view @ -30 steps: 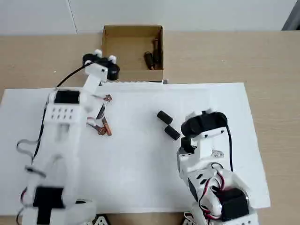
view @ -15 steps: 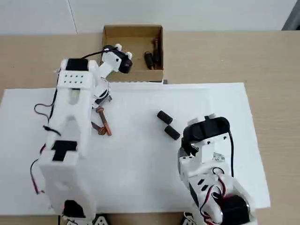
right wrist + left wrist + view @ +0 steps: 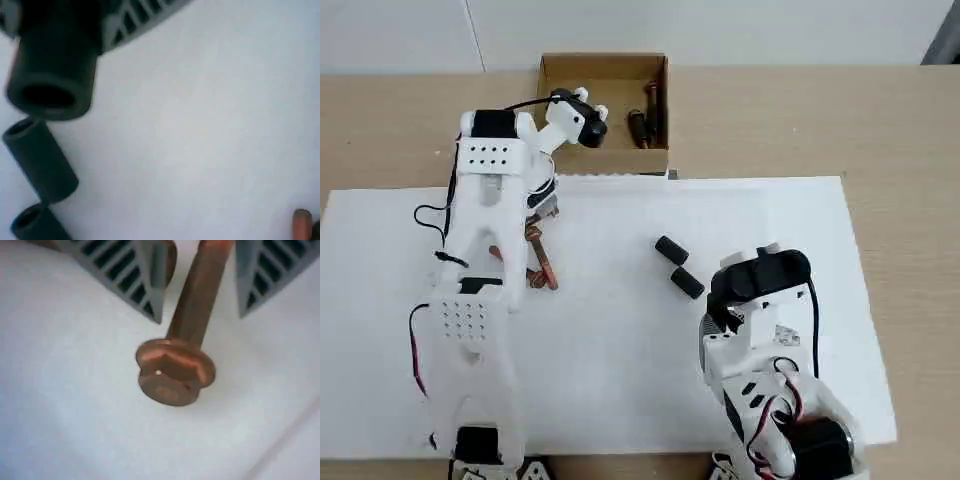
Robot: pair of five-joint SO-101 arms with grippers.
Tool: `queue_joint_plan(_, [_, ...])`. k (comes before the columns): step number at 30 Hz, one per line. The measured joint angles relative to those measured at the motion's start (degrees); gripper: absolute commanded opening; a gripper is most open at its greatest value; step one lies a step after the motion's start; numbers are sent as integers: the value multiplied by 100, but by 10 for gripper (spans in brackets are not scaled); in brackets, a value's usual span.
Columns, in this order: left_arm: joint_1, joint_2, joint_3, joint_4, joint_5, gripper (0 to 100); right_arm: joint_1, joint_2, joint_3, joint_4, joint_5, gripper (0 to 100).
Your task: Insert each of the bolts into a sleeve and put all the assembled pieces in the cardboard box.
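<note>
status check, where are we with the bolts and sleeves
Left gripper open, straddling a bolt on the paper. Right gripper shut on a sleeve. Two spare sleeves lie close beside it.

The white plastic left arm, with its grey ribbed tool, and the matching right arm bear black motors and red-black cables.

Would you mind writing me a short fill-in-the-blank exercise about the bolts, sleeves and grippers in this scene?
1. In the high view, ____ loose sleeves lie on the white paper.
2. The left gripper is ____ around a copper bolt.
3. The right gripper is shut on a held sleeve of ____ colour.

Missing words: two; open; black.
</note>
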Motion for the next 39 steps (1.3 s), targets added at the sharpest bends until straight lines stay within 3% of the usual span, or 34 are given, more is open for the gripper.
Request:
queue_joint_plan(10, [-9, 484, -9, 0, 18, 92, 9, 0, 0, 0, 0, 3])
queue_joint_plan(15, [0, 563, -79, 53, -9, 3, 0, 0, 0, 0, 0, 3])
queue_joint_plan(27, [-26, 580, -738, 35, 53, 5, 0, 0, -35, 0, 0, 2])
queue_joint_plan(33, [35, 387, -1037, 53, 545, 5, 26, -18, -105, 9, 0, 2])
queue_joint_plan(39, [431, -677, -923, 53, 1099, 5, 9, -18, -167, 70, 0, 2])
